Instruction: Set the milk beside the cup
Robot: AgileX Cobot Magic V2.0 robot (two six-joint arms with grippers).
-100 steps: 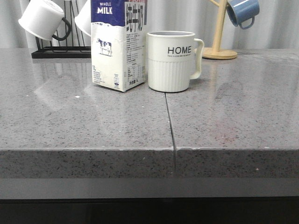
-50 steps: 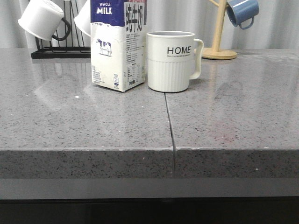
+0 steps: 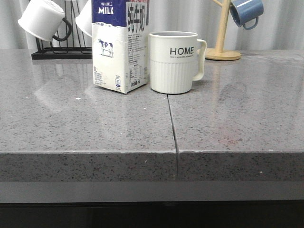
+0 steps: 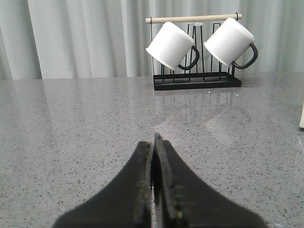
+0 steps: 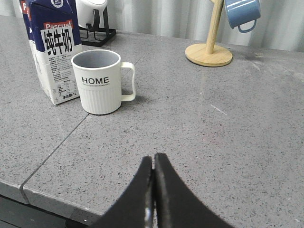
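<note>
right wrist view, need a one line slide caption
Milk carton standing upright beside the HOME cup on the grey countertop, right gripper shut and empty in the foreground.

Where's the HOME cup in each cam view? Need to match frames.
Front view: the cup stands upper centre on the countertop, handle to the right, the milk close on its left.
Left wrist view: not in it; only the black rack with two white mugs shows.
Right wrist view: the cup sits upper left, beside the milk.
Shared landmark: the black mug rack.
</note>
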